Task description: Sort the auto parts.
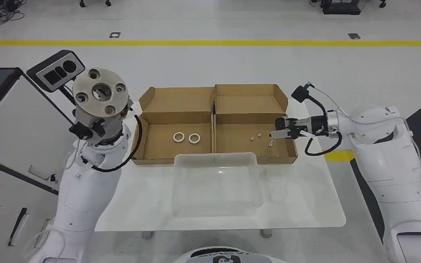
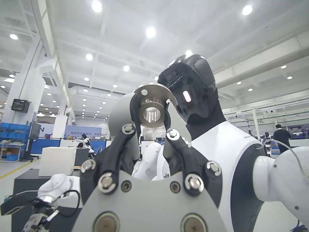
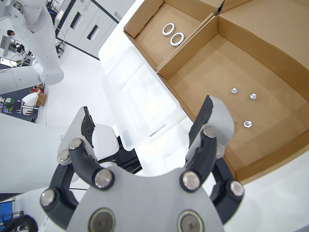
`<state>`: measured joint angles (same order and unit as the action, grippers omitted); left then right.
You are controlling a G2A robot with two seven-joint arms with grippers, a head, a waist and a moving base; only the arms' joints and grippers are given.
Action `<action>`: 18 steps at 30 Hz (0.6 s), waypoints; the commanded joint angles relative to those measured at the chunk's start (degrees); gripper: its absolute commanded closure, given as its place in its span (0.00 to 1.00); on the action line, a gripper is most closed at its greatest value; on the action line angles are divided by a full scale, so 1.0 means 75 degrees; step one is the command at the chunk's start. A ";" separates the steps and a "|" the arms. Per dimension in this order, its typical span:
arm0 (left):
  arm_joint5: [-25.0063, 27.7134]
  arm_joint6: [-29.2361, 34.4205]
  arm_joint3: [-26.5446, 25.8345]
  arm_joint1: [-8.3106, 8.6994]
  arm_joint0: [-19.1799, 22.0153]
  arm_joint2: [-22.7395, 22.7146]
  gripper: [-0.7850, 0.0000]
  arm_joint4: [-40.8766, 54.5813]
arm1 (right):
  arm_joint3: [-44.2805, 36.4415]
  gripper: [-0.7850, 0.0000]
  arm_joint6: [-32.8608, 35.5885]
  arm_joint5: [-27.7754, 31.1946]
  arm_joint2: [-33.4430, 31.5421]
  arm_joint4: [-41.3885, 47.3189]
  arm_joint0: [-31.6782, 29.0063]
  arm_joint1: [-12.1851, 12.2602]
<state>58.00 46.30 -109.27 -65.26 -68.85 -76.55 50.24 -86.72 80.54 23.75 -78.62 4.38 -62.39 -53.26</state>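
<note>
— How were the left fingers [image 2: 134,112] set?
— Clamped on the flange [image 2: 154,90], pinching its hub from both sides, disc upward. It was held high in the air, out past the left box [image 1: 154,141], well apart from everything on the tabletop [image 1: 309,197].
— And the right fingers [image 3: 202,117]?
— Apart and holding nothing, over the right box [image 1: 237,146] near its outer wall. Three bolts [image 1: 260,137] lay in that box. Two rings [image 1: 186,138] lay side by side in the left one. A clear bin [image 1: 214,158] stood just in front of both.
— What worried you?
— The grip. The hub was round, smooth metal, and the pads caught only its sides. I judged that a quick swing could let it twist or slip out. From that height it would land hard or bounce off the tabletop.
— Anything else?
— The flange matched neither rings nor bolts, so I could not tell which container it belonged in, and a wrong guess would spoil the sort. Lowering it past a raised flap might also snag the cardboard and drag a box.
</note>
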 commanded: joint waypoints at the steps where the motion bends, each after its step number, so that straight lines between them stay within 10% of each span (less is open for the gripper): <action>1: 0.0000 0.0000 -0.0040 -0.0027 0.0000 0.0019 1.00 0.0009 | 0.0000 0.00 0.0000 0.0000 0.0000 0.0001 0.0000 0.0000; 18: -0.0805 -0.0092 0.0099 0.0003 -0.0246 -0.0287 1.00 -0.0976 | 0.0000 0.00 0.0000 0.0000 0.0000 0.0001 0.0000 0.0000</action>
<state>53.23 45.64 -109.19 -65.31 -69.96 -78.27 44.37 -86.72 80.54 23.75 -78.62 4.38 -62.39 -53.26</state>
